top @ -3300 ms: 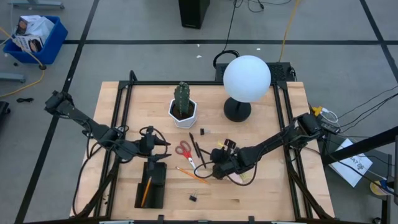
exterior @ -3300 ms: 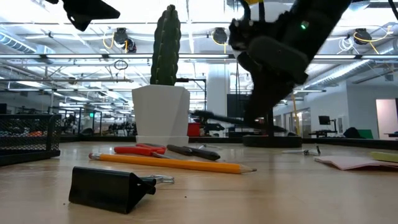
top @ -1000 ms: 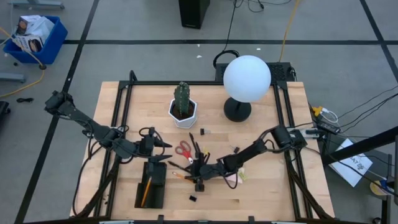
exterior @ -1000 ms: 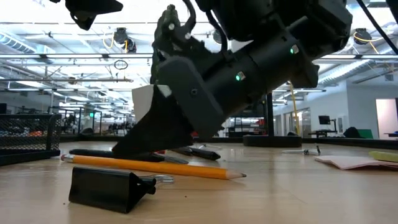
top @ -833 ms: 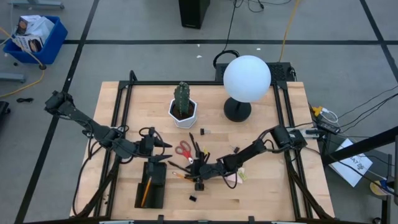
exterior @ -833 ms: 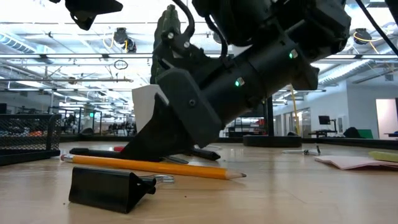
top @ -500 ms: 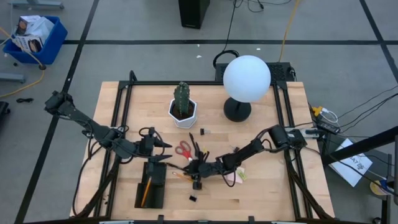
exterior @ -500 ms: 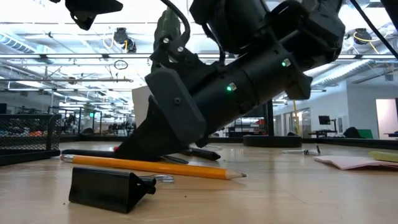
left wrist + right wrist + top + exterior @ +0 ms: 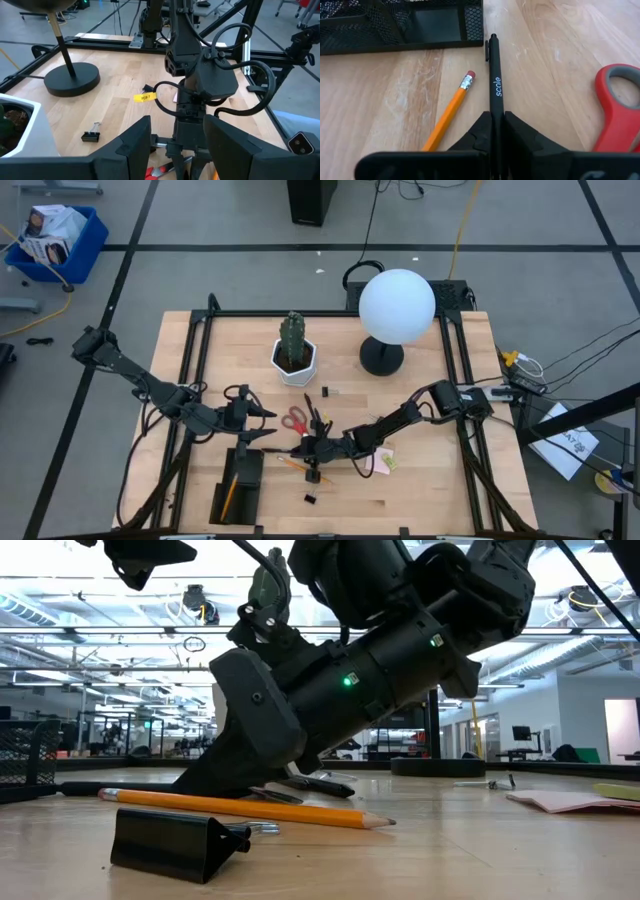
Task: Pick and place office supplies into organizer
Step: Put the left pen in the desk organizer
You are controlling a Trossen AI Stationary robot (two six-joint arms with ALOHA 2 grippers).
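Between my right fingers, closed on its barrel, lies the thin black plastic pen, flat on the wooden worktop pointing at the black mesh organizer. I should lift straight, clearing the orange pencil beside me. My left fingers hover open nearby.

Two dark fingers of the left gripper are seen spread apart at the bottom of the frame. Between them, at centre, the black right arm is shown reaching down to the light wooden table. A small black binder clip lies at lower left, a yellow tag near centre, and a black round lamp base at the left.
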